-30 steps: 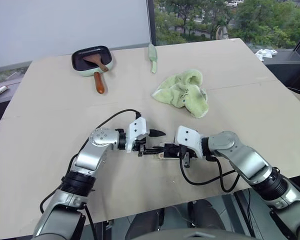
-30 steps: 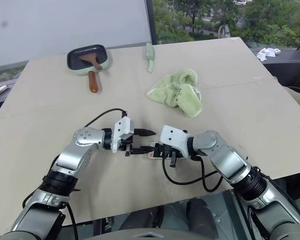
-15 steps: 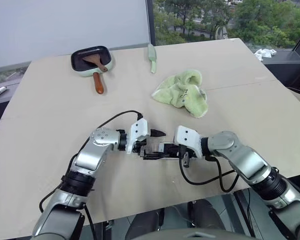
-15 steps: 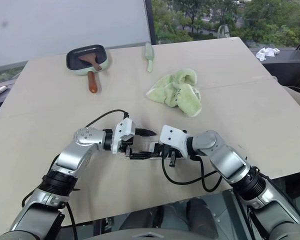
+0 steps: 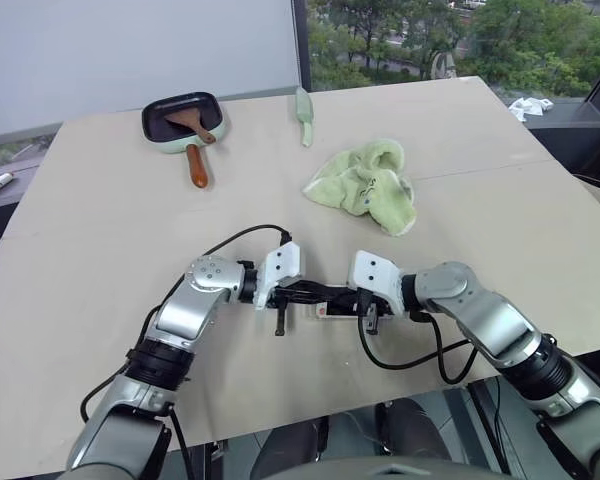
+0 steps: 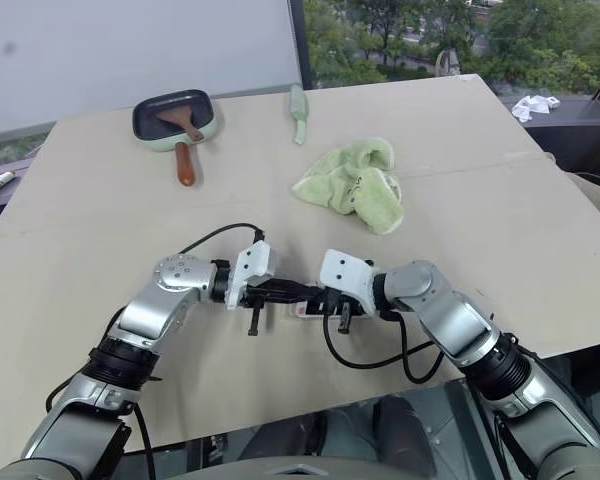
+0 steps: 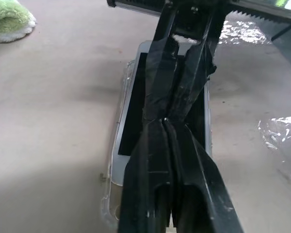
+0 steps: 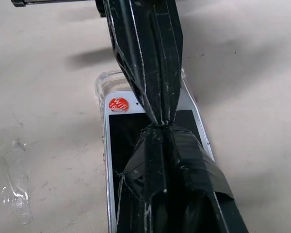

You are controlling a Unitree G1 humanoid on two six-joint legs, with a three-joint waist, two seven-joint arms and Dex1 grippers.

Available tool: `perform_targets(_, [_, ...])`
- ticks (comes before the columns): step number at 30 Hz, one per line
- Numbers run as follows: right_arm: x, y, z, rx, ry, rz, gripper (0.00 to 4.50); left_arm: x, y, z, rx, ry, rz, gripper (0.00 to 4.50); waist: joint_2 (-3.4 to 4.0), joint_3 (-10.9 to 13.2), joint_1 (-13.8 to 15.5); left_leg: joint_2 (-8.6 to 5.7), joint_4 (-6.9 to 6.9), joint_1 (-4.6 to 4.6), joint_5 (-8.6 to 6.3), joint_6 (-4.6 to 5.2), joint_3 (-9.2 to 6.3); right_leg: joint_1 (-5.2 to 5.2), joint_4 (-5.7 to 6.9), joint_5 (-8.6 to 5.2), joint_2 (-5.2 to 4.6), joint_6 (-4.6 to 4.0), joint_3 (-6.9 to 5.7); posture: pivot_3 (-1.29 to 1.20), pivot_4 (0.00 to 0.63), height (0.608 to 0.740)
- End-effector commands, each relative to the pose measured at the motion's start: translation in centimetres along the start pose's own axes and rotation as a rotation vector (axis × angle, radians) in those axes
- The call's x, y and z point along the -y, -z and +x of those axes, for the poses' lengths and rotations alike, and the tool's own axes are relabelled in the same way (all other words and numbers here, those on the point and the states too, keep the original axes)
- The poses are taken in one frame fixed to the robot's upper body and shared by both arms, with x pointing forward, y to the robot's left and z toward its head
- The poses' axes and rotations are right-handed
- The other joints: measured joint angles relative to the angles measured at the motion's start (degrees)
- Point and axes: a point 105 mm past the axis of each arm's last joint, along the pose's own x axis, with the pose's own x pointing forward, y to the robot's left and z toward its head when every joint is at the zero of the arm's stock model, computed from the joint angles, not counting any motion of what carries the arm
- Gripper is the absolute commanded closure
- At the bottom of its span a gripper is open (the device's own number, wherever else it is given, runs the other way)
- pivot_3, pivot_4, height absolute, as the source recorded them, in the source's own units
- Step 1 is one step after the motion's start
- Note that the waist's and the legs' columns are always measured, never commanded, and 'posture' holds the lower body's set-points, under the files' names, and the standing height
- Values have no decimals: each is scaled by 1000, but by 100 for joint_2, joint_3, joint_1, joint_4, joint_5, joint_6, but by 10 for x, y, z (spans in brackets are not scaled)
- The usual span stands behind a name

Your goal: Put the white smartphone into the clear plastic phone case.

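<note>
The white smartphone (image 8: 115, 145) lies face up on the table, black screen up, with a red round sticker on its white end. It lies only partly in the clear plastic phone case (image 8: 100, 86), whose rim sticks out past the sticker end. My left gripper (image 7: 165, 120) is shut, its black fingers stretched along the screen. My right gripper (image 8: 157, 125) is shut too and comes from the opposite end. The two sets of tips meet over the middle of the phone (image 5: 322, 310), left gripper (image 5: 310, 292) facing right gripper (image 5: 338, 297). Most of the screen is hidden under the fingers.
A fluffy light-green cloth (image 5: 365, 187) lies behind the grippers to the right. A green pan with a brown spatula (image 5: 185, 120) and a small green tool (image 5: 304, 115) stand at the far side. A scrap of clear film (image 8: 9, 194) lies beside the phone.
My left gripper has closed from wide open, and its fingers have come down over the phone. The right gripper and the phone have stayed where they were.
</note>
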Motion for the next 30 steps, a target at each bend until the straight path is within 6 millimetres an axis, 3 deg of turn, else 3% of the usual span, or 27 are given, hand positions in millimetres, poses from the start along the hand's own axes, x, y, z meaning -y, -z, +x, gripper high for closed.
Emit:
perform_targets(1, [0,26,2,-98,10,66,4500,2,8,3,-41,18,-14,4442,0,0,0,0,0,0,0,0,0,0,0,0,0,0,0,0,150,740])
perform_targets(15, [7,15,-7,-48,47,80,4500,2,26,-2,-111,9,-52,4442,1,-1,12,-1,-1,5,0,0,-2,6,-2,0,-1,0,0,0,150,740])
perform_targets(20, [10,-4,-11,36,63,79,4500,8,34,4,-137,37,-55,4442,1,-1,13,-1,-1,5,0,0,-2,6,-2,0,-1,0,1,0,150,740])
perform_targets(24, [11,-27,-22,161,78,85,4500,8,37,5,-166,35,-37,4442,4,1,14,-1,-1,3,0,0,-5,6,-3,0,-1,0,2,0,150,740])
perform_targets(30, [8,-37,-51,258,91,103,4500,6,45,3,-226,28,3,4442,4,1,28,-1,-3,2,0,0,-6,6,-5,0,-1,0,2,0,150,740])
